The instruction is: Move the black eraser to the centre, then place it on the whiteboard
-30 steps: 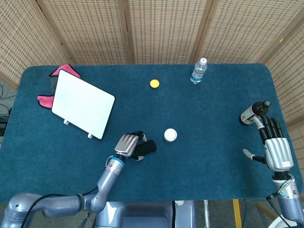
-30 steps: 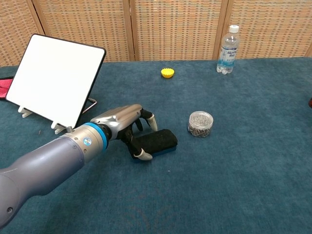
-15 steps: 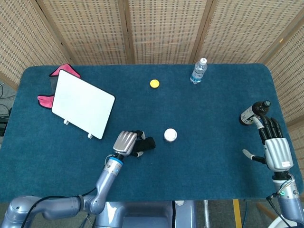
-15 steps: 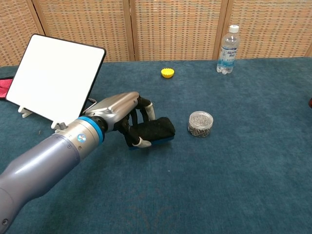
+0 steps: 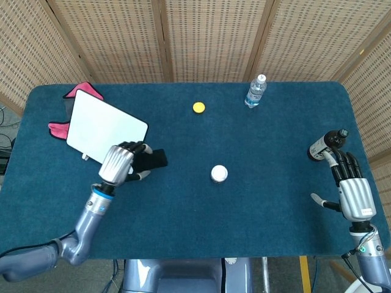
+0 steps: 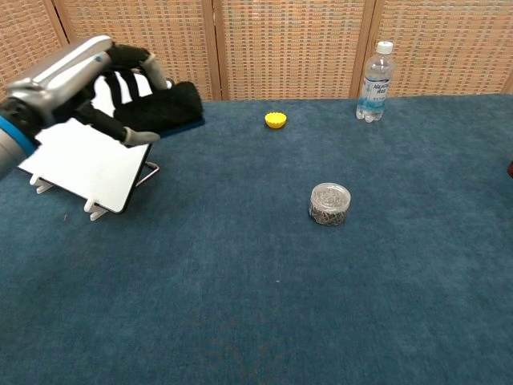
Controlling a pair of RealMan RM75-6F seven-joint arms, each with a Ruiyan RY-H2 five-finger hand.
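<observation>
Since a second ago the left hand (image 5: pixel 118 163) has lifted the black eraser (image 5: pixel 151 160) off the table centre, holding it beside the whiteboard (image 5: pixel 101 131)'s right edge. Board lies just left. Right hand (image 5: pixel 354 194) idle, fingers apart, holding nothing.

Black eraser (image 6: pixel 164 108), white whiteboard (image 5: pixel 98 129), blue table (image 5: pixel 244 207)

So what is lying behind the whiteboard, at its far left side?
A pink cloth shows from behind the whiteboard at its top and left edges. The board covers its middle, so its full shape cannot be seen.
</observation>
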